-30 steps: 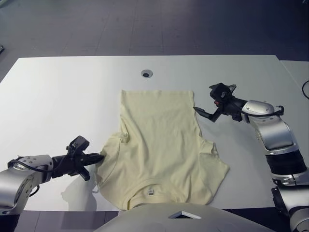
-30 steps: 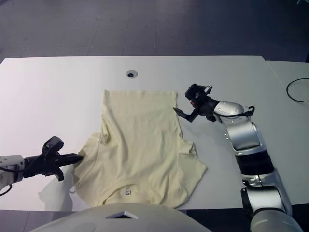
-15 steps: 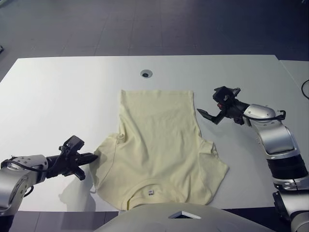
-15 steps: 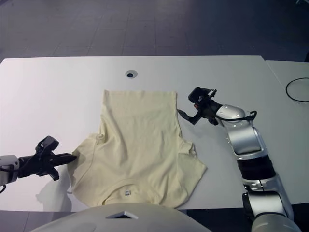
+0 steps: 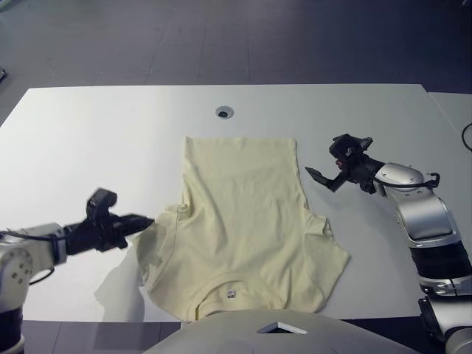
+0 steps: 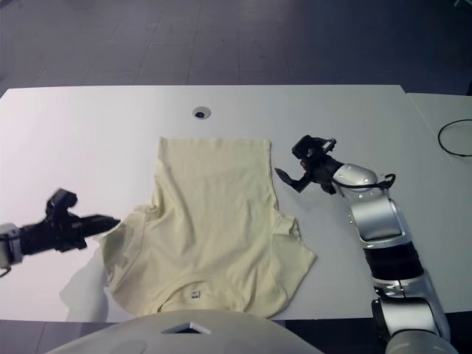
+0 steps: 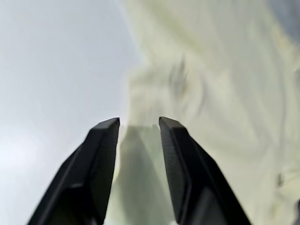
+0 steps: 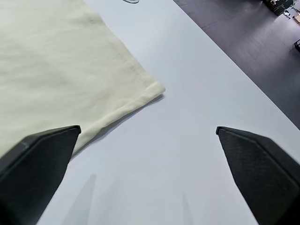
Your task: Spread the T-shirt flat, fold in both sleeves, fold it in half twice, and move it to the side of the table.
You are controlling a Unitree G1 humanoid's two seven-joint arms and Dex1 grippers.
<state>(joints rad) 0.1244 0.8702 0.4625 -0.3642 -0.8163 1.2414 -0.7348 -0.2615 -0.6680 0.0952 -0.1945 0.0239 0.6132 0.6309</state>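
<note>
A pale yellow T-shirt point(image 5: 243, 221) lies in the middle of a white table point(image 5: 110, 133), collar nearest the robot. The left gripper point(image 5: 144, 220) is letting go of the edge of the left sleeve point(image 5: 158, 240). The right gripper point(image 5: 318, 177) hangs released beside the hem corner point(image 8: 157, 89), apart from it. The sleeve is probably best drawn outward low and gently, without dragging the shirt's body.

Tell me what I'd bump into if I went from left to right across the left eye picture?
left gripper at the sleeve → T-shirt → right gripper → black cable at the picture's edge
</note>
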